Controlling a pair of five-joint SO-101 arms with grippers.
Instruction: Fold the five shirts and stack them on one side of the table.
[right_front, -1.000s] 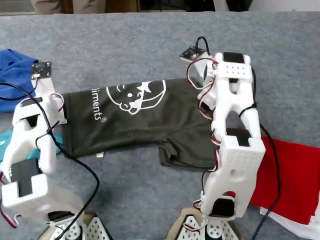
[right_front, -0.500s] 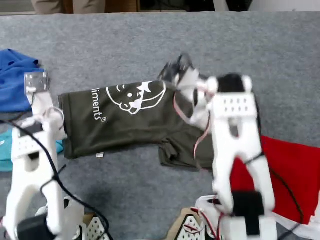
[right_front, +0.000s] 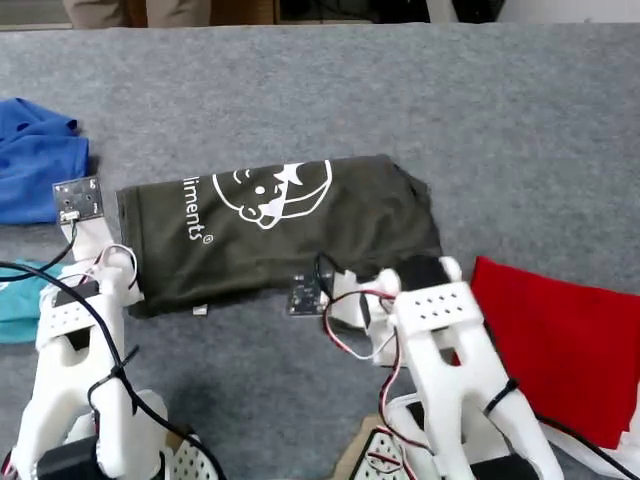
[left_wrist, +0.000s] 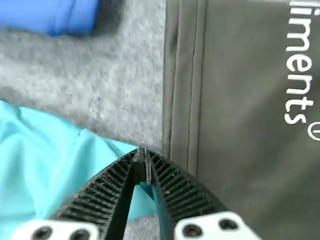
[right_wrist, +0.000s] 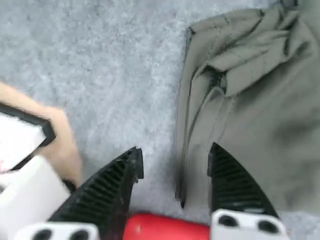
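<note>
A dark olive shirt (right_front: 280, 225) with white print lies folded lengthwise across the middle of the table. My left gripper (right_front: 120, 278) is at its left hem. In the left wrist view that gripper (left_wrist: 142, 156) is shut, its tips over the edge of a teal shirt (left_wrist: 45, 165) beside the olive hem (left_wrist: 182, 100). My right gripper (right_front: 345, 308) is at the shirt's near right corner. In the right wrist view it (right_wrist: 175, 162) stands open, with the edge of the bunched olive sleeve (right_wrist: 200, 95) between its fingers.
A red shirt (right_front: 560, 340) lies at the right, and a white one (right_front: 628, 455) shows at the near right corner. A crumpled blue shirt (right_front: 35, 165) lies at the far left, and the teal shirt (right_front: 20, 305) below it. Grey table (right_front: 500, 110) is bare behind.
My right arm has pulled back from the shirt's far right edge to its near right corner, uncovering that end. My left arm has shifted slightly along the left hem.
</note>
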